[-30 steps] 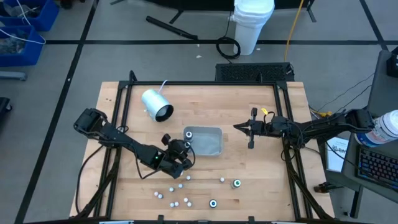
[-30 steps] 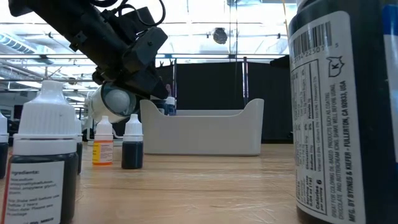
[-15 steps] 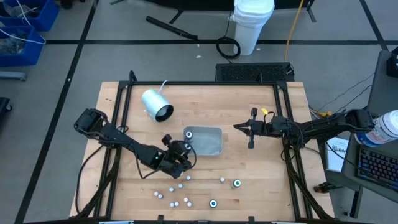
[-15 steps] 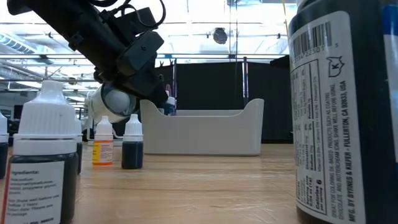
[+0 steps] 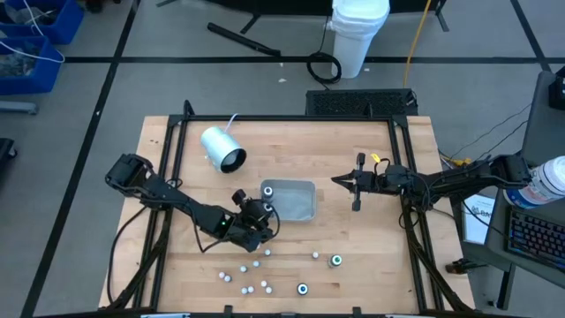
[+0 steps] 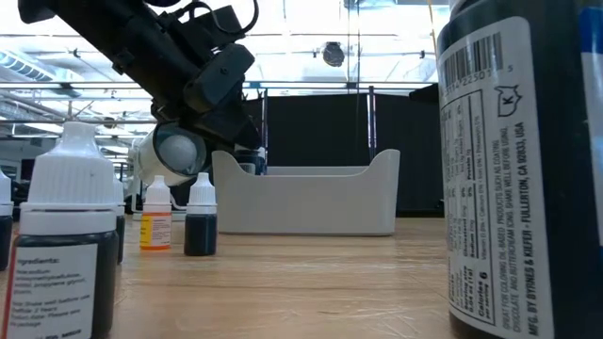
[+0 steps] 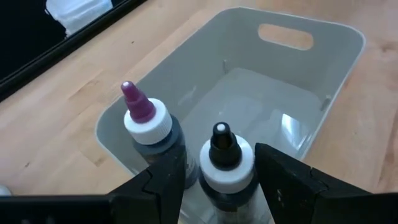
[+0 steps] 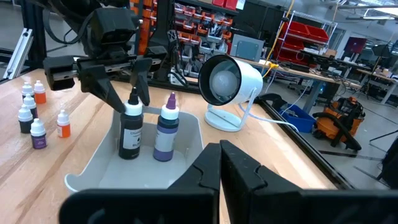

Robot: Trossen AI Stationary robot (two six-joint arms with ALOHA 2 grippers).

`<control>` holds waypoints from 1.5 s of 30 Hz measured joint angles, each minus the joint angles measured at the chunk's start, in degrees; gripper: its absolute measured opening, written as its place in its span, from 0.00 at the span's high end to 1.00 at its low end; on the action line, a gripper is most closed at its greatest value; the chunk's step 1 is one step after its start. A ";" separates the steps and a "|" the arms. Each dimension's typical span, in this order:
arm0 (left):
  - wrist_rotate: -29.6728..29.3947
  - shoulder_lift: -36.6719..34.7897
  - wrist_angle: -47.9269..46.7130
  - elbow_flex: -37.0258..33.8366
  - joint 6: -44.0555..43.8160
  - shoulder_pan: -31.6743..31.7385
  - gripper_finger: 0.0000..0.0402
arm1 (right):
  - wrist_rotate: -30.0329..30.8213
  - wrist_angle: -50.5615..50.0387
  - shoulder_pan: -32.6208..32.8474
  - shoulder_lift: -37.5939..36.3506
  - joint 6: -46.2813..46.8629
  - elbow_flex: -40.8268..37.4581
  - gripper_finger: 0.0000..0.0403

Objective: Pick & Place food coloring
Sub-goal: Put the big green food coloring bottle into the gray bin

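Observation:
The grey tray [image 5: 302,208] lies mid-table. Two food coloring bottles stand upright on the floor of its left end: a black-tipped one [image 7: 226,163] and a purple-tipped one [image 7: 147,122]. My left gripper [image 5: 264,206] is open. It slants down over that end, with one finger on each side of the black-tipped bottle's white cap [image 8: 132,109] and a gap showing on both sides. More small bottles [image 5: 248,270] stand loose near the front edge, two of them dark with teal tops [image 5: 336,260]. My right gripper [image 5: 339,181] hangs shut to the right of the tray, with nothing in it.
A white-and-grey cylinder with a cord [image 5: 221,148] lies at the back left of the table. In the low view, loose bottles [image 6: 200,222] stand in front of the tray [image 6: 311,202], and one large dark bottle [image 6: 523,169] is close to the camera. Bare wood lies right of the tray.
My left gripper has stayed over the tray's left end and rolled a little about its own axis. The tray and the bottles on the table have kept their places.

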 joint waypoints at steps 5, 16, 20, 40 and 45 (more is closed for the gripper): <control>-0.42 -2.00 -0.44 0.02 1.29 -0.04 0.51 | 0.00 -0.07 -0.02 0.02 0.00 0.00 1.00; -0.14 -14.30 -5.33 0.11 5.66 -1.86 0.45 | -0.02 -0.16 0.00 0.00 0.00 0.00 1.00; 0.94 -17.77 -7.27 0.11 9.51 -3.08 0.48 | -0.02 -0.16 -0.02 0.02 -0.02 0.00 1.00; 29.84 -25.39 3.19 -0.19 47.28 3.18 0.98 | 0.03 -0.02 -0.02 0.02 -0.46 0.00 1.00; 36.09 -30.11 7.76 -4.07 51.61 10.08 0.99 | 0.03 -0.39 -0.02 0.00 -1.03 0.00 1.00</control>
